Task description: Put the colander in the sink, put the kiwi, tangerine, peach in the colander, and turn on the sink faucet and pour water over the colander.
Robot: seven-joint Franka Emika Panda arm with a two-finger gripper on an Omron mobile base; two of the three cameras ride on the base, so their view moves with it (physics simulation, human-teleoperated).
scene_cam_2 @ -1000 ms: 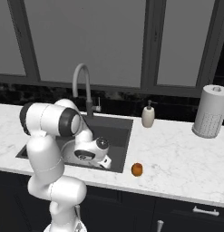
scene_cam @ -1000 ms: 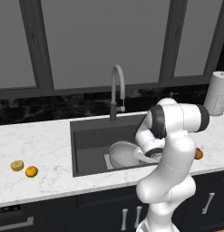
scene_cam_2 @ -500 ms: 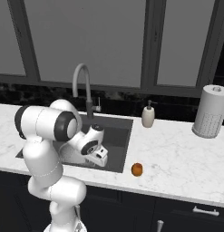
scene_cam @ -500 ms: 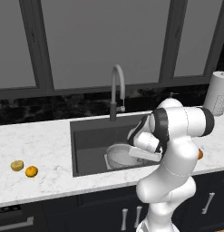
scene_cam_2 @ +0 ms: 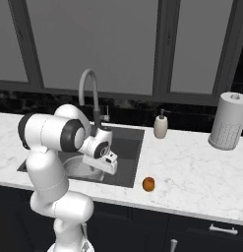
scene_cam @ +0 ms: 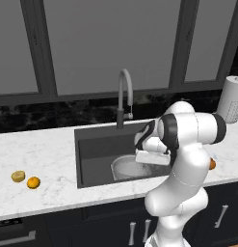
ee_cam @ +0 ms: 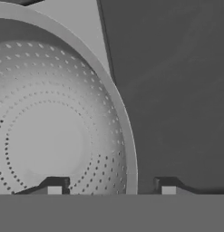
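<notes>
The colander [scene_cam: 131,167] sits upright on the floor of the sink [scene_cam: 94,144], in its right half. My gripper [ee_cam: 112,186] hovers just over the colander's right rim [ee_cam: 128,149]. It is open, and the rim runs between the two fingertips without touching either. In the left base view the gripper [scene_cam: 149,164] points down into the basin. The kiwi [scene_cam: 18,176] and the tangerine [scene_cam: 33,182] lie together on the counter left of the sink. The peach [scene_cam_2: 148,184] lies on the counter right of it. The sink faucet [scene_cam: 124,96] stands behind the basin, with no water running.
A beige soap dispenser [scene_cam_2: 161,127] stands behind the sink's right corner. A tall white perforated cylinder [scene_cam_2: 227,121] is at the far right of the marble counter [scene_cam_2: 192,167]. Dark windows and a black backsplash close off the rear.
The jaws have opened and let go of the colander's rim. The colander, tilted in the grip earlier, has come down to rest level on the sink floor.
</notes>
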